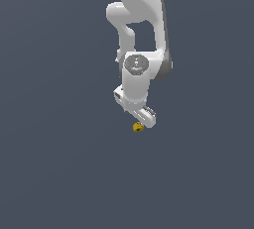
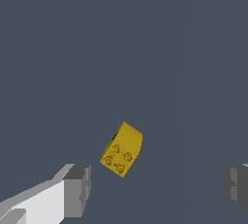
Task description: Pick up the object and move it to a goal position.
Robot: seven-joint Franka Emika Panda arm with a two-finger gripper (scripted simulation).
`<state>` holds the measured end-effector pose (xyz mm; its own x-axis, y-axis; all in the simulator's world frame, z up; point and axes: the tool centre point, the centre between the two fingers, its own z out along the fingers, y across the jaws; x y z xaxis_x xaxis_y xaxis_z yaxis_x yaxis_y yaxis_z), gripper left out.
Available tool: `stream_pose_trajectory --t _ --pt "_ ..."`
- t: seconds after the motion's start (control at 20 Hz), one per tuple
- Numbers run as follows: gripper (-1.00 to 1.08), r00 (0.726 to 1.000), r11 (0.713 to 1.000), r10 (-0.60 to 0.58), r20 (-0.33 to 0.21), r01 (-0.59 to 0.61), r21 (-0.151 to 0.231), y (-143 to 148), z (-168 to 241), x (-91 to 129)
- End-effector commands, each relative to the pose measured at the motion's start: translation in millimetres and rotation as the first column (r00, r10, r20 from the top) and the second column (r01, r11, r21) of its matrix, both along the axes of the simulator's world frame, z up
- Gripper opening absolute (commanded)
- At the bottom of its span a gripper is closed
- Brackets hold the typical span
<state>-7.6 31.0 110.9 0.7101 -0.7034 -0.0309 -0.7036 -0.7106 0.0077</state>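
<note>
Beneath the white gripper [image 2: 156, 189] lies the object [image 2: 122, 149], a small mustard-yellow block with four round studs on one face, resting tilted on the plain grey floor [image 1: 59, 173]. The wrist view shows both grey fingertips [image 2: 77, 191] spread wide apart, released and touching nothing, with the block nearer one finger than the other. This looks like the approach before grasping: the next move likely calls for centring over the block, descending, then clenching.

No text, label or number seems readable anywhere, though the renders are coarse.
</note>
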Motion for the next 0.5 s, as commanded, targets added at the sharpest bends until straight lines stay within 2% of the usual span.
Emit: stream_pose_trajectory --t 0.0,0.2,0.45 --pt "1.0 0.998 0.998 -0.069 0.001 0.069 -0.002 3 -5 0" --pt "1.0 0.984 0.984 -0.177 0.004 0.177 -0.005 8 -12 1" --pt "1.0 0.951 0.951 -0.308 0.009 0.308 -0.01 14 -22 1"
